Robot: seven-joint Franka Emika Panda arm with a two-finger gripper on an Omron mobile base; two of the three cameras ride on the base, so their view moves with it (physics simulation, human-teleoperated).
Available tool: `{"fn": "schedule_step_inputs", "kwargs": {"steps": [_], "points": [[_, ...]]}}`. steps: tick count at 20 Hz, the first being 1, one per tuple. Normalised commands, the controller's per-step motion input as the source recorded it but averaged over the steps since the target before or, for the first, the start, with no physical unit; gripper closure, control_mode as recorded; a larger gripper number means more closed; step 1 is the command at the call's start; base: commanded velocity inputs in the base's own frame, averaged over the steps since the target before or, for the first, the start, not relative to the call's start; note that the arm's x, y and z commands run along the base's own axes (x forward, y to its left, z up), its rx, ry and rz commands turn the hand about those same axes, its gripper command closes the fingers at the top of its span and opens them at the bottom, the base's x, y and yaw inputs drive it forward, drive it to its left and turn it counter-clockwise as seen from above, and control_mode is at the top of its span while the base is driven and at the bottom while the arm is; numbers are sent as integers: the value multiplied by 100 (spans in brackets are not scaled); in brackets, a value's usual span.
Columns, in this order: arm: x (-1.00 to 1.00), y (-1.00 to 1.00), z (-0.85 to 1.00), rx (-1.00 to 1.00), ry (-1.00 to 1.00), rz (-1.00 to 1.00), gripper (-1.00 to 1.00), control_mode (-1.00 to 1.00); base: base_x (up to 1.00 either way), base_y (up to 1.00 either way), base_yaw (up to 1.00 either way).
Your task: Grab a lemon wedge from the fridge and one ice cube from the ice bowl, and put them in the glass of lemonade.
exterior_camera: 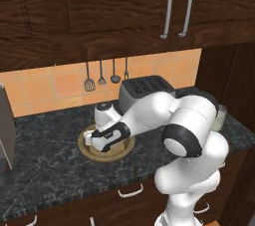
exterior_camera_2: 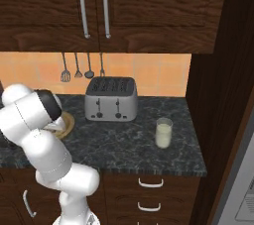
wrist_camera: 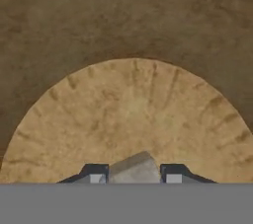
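— Ice cube [wrist_camera: 132, 168]: where is it seen?
— Low in the ice bowl [wrist_camera: 128, 35] on the tabletop [exterior_camera: 45, 155], clenched between the claw [wrist_camera: 133, 174] tips. No writing can be read.

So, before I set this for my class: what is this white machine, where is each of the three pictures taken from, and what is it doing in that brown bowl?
It is a white robot arm in a computer-drawn kitchen. Two pictures come from cameras behind the arm, one to its left and one to its right. The third looks out from the hand itself.

On the dark counter stand a toaster, a glass of lemonade and a wooden ice bowl. The arm reaches down into the bowl.

In the hand view, the gripper sits just above the bowl's floor, and a small greyish ice cube lies right between the jaws. They appear closed on it, though the cube has not been lifted yet.
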Motion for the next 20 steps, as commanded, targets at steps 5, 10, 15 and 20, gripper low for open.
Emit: {"fn": "schedule_step_inputs", "kwargs": {"steps": [5, 10, 15, 20], "points": [[-42, -19, 25, 0, -11, 0, 100, -100, 0, 0, 0], [-26, -54, 44, 0, -17, 0, 100, -100, 0, 0, 0], [-45, -76, 64, 0, -15, 0, 100, -100, 0, 0, 0], [-36, -82, 88, -1, -2, 0, 100, -100, 0, 0, 0]]}}
